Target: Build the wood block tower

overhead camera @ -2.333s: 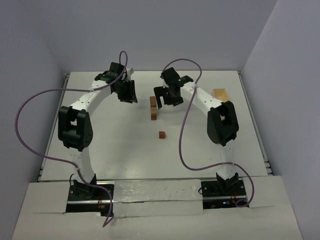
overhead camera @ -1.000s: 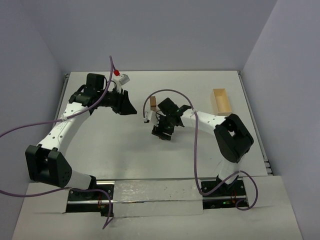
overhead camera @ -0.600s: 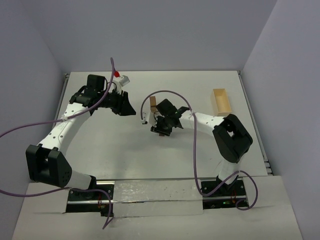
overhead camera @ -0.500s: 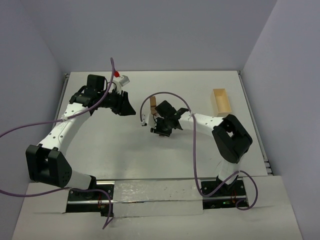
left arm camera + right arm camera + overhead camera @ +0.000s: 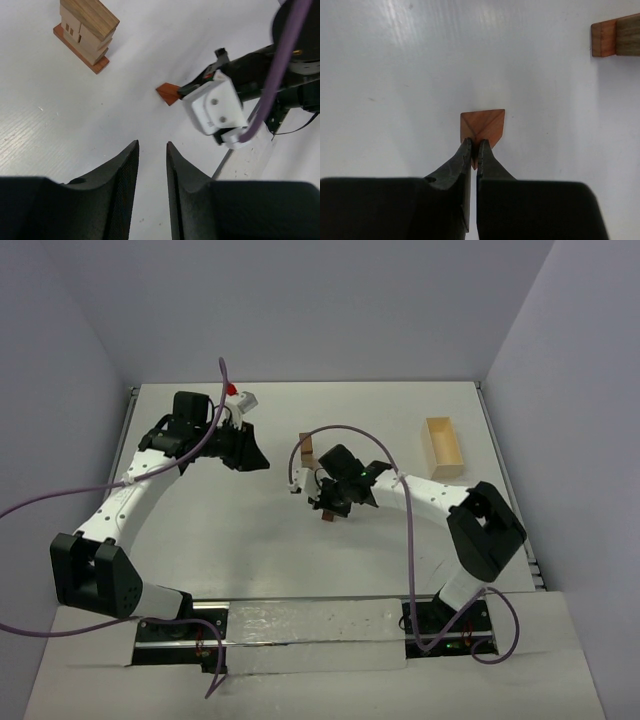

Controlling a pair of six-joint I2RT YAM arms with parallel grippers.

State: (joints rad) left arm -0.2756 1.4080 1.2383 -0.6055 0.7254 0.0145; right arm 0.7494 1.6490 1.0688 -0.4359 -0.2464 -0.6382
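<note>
The right tool (image 5: 474, 149) has its jaws pressed together at the near corner of a reddish-brown cube (image 5: 484, 125) lying on the white tabletop (image 5: 395, 75); whether it grips the cube is unclear. The left tool (image 5: 151, 155) is nearly closed and empty. The tower (image 5: 86, 31) stands well apart from the cube.

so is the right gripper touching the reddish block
Touching: in the right wrist view the right gripper fingertips pinch a corner of the reddish block.
</note>
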